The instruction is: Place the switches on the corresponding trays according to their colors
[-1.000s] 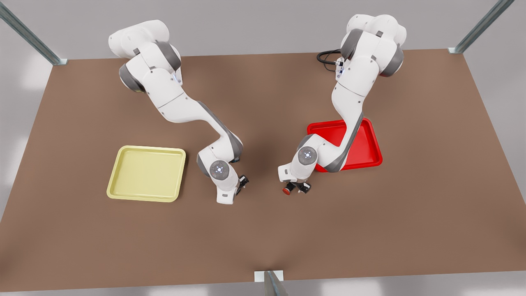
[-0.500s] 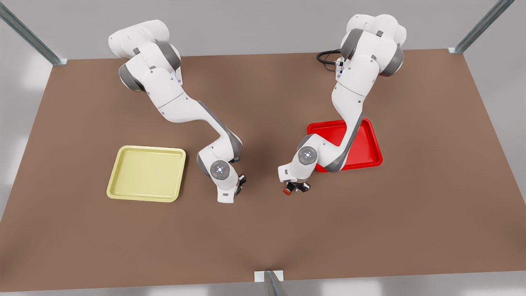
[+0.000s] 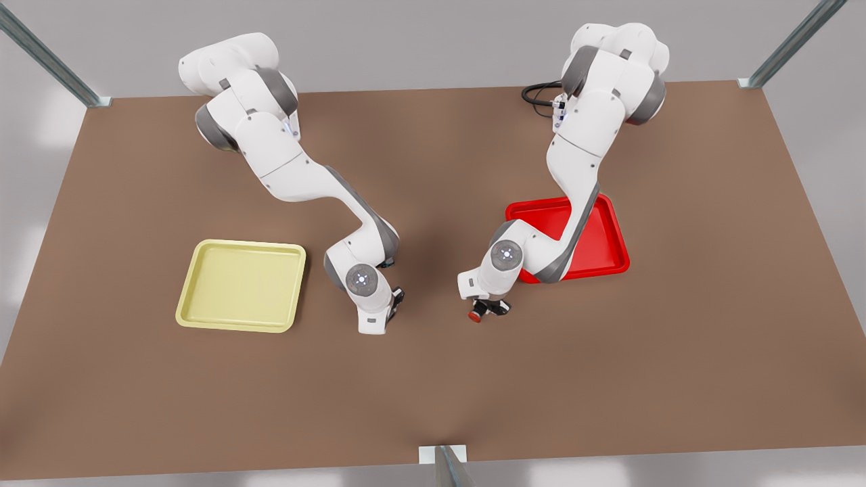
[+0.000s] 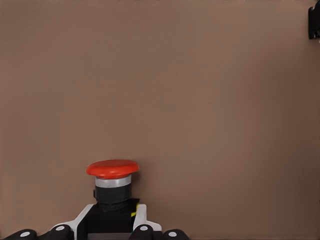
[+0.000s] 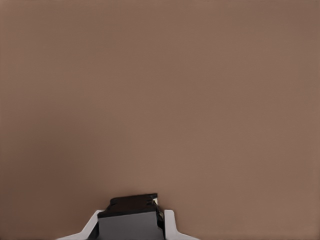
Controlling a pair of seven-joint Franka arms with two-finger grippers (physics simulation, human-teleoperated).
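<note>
My left pincer (image 3: 488, 311) hangs over the brown table (image 3: 643, 379), just off the corner of the red tray (image 3: 609, 251) that lies nearest the camera toward the front view's left. It is pinching the red switch (image 3: 475, 316) by its dark body. In the left wrist view the round red cap (image 4: 112, 169) and the silver collar under it stick out past my fingertips (image 4: 142, 227). The switch is outside the red tray, close to its rim. My right pincer (image 3: 396, 298) sits farther from the red tray, toward the front view's left. It stands between that tray and the pale yellow tray (image 3: 237, 284), which lies well apart from the red one. In the right wrist view its fingers press against both sides of a dark blocky body (image 5: 131, 218). I cannot tell what colour its cap is. Both trays hold nothing.
</note>
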